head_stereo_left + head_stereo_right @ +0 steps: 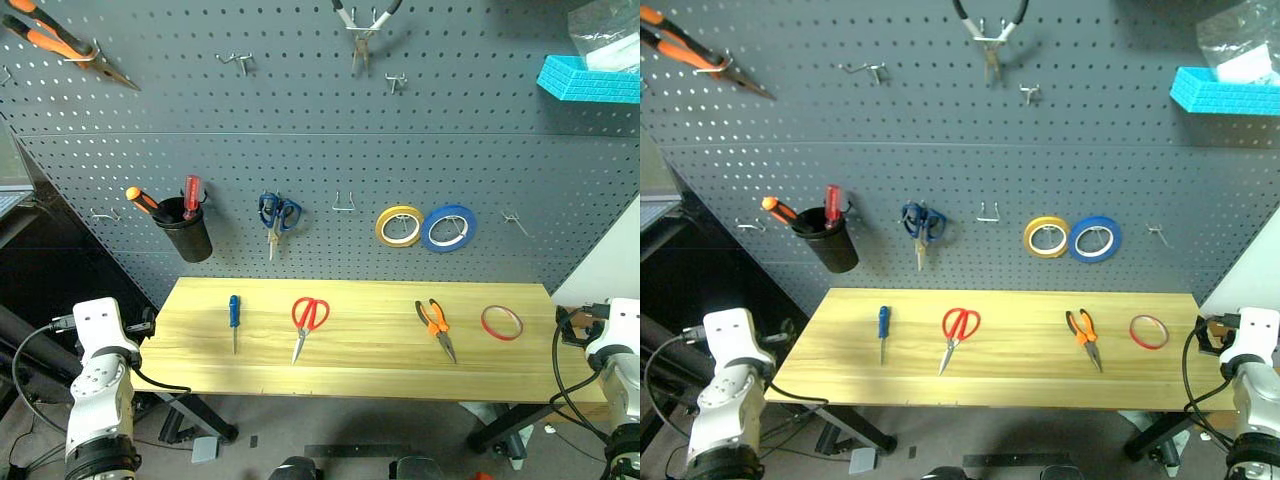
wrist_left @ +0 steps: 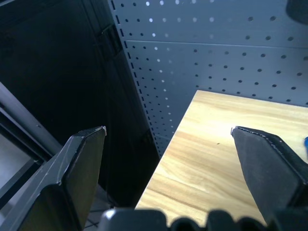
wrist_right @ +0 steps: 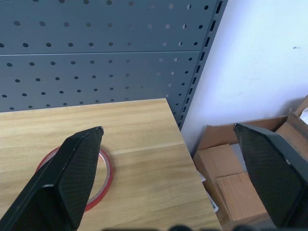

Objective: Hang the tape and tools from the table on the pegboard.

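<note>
On the light wood table (image 1: 350,365) lie, from left to right, a blue-handled screwdriver (image 1: 234,318), red-handled scissors (image 1: 308,320), orange-and-black pliers (image 1: 436,325) and the thin red tape ring (image 1: 502,322). The dark grey pegboard (image 1: 320,150) stands behind them. My left gripper (image 2: 168,130) is open and empty off the table's left end. At the right end my right gripper (image 3: 168,127) is open too, well above and to the right of the tape (image 3: 109,173), which one finger partly hides.
On the pegboard hang a yellow roll (image 1: 399,226), a blue roll (image 1: 448,228), blue scissors (image 1: 279,214), a black cup (image 1: 185,235) holding red and orange screwdrivers, and pliers higher up (image 1: 362,30). Bare hooks (image 1: 344,205) sit between. Cardboard boxes (image 3: 231,163) lie right of the table.
</note>
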Controlling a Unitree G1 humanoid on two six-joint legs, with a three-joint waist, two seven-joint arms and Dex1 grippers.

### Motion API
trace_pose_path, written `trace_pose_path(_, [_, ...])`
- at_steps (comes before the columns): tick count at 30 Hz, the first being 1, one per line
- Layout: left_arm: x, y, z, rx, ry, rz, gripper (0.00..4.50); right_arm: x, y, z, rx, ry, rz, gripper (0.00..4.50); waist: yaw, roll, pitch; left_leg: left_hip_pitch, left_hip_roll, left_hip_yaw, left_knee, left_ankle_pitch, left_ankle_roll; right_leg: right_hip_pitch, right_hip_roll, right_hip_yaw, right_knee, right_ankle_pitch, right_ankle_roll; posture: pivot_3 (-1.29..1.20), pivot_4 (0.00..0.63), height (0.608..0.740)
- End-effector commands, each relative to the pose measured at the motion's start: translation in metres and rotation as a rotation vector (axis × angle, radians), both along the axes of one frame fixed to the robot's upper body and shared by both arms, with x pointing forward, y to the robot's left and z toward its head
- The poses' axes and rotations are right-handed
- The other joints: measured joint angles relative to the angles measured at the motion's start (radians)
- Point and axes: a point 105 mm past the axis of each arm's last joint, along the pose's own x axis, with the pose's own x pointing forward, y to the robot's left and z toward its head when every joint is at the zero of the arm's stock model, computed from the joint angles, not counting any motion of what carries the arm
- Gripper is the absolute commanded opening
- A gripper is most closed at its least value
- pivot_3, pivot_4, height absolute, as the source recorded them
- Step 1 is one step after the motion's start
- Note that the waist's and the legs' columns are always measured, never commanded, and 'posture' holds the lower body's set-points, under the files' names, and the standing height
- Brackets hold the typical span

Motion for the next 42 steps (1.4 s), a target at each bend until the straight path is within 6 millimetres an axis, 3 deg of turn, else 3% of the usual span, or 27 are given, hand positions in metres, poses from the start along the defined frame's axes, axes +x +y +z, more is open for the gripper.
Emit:
trace_pose_path(1, [0.004, 0.004, 0.022, 0.077, -0.055, -0.020, 4.49, 0.007, -0.001, 0.018, -0.027, -0.066, 0.007, 4.50, 0.000, 0.000, 0.000, 0.000, 0.000, 0.000, 0.000, 0.000, 0.000, 0.000, 0.000, 0.000, 0.000, 0.000, 0.000, -0.04, 0.008, 0.740])
trace_pose_path(7, [0.001, 0.005, 0.025, 0.079, -0.074, 0.002, 4.49, 0.011, 0.012, 0.015, -0.029, -0.052, 0.076, 4.50, 0.000, 0.000, 0.000, 0.000, 0.000, 0.000, 0.000, 0.000, 0.000, 0.000, 0.000, 0.000, 0.000, 0.000, 0.000, -0.04, 0.016, 0.740])
trace_pose_path(16, [0.005, -0.027, 0.027, -0.056, -0.044, -0.097, 4.49, 0.016, 0.065, 0.022, -0.014, -0.025, 0.315, 4.50, 0.000, -0.001, 0.015, -0.001, 0.003, 0.000, 0.000, 0.000, 0.000, 0.000, 0.000, 0.000, 0.000, -0.003, 0.004, -0.06, 0.074, 0.740])
trace_pose_path(22, [0.025, -0.075, 0.046, 0.062, -0.054, -0.334, 4.49, 0.019, 0.109, 0.036, 0.008, 0.000, 0.432, 4.50, 0.002, 0.000, 0.054, -0.002, 0.004, 0.001, 0.001, -0.001, 0.000, -0.001, 0.000, 0.000, 0.000, -0.003, 0.004, -0.08, 0.127, 0.740])
trace_pose_path(26, [0.036, -0.124, 0.060, 0.119, -0.018, -0.637, 4.49, 0.019, 0.133, 0.039, 0.009, 0.046, 0.497, 4.50, 0.000, -0.002, 0.091, -0.005, 0.005, 0.002, 0.000, -0.001, 0.001, -0.003, 0.000, 0.000, 0.000, 0.000, -0.001, -0.10, 0.181, 0.740])
trace_pose_path(28, [0.038, -0.160, 0.064, 0.066, 0.011, -0.831, 4.49, 0.020, 0.138, 0.035, 0.001, 0.091, 0.520, 4.50, -0.001, -0.001, 0.106, -0.008, 0.006, 0.003, 0.000, -0.001, 0.001, -0.006, 0.000, 0.000, 0.000, 0.000, -0.001, -0.11, 0.206, 0.740])
trace_pose_path(30, [0.038, -0.195, 0.072, 0.051, 0.019, -1.018, 4.49, 0.022, 0.140, 0.033, 0.006, 0.127, 0.531, 4.50, -0.001, -0.001, 0.124, -0.011, 0.006, 0.004, 0.001, -0.001, 0.001, -0.008, 0.000, 0.000, 0.000, 0.000, -0.001, -0.12, 0.221, 0.740])
trace_pose_path(34, [0.038, -0.236, 0.086, 0.063, 0.032, -1.258, 4.49, 0.033, 0.134, 0.031, 0.023, 0.185, 0.502, 4.50, -0.010, -0.001, 0.151, -0.021, 0.006, 0.006, 0.002, -0.001, 0.002, -0.020, 0.000, 0.001, 0.001, 0.004, -0.004, -0.14, 0.251, 0.740])
trace_pose_path(42, [0.042, -0.283, 0.097, 0.068, 0.051, -1.557, 4.49, 0.061, 0.108, 0.019, -0.014, 0.314, 0.439, 4.50, -0.046, -0.005, 0.201, -0.023, 0.011, 0.016, 0.002, -0.001, 0.002, -0.022, 0.003, 0.001, 0.000, 0.005, -0.005, -0.16, 0.296, 0.740])
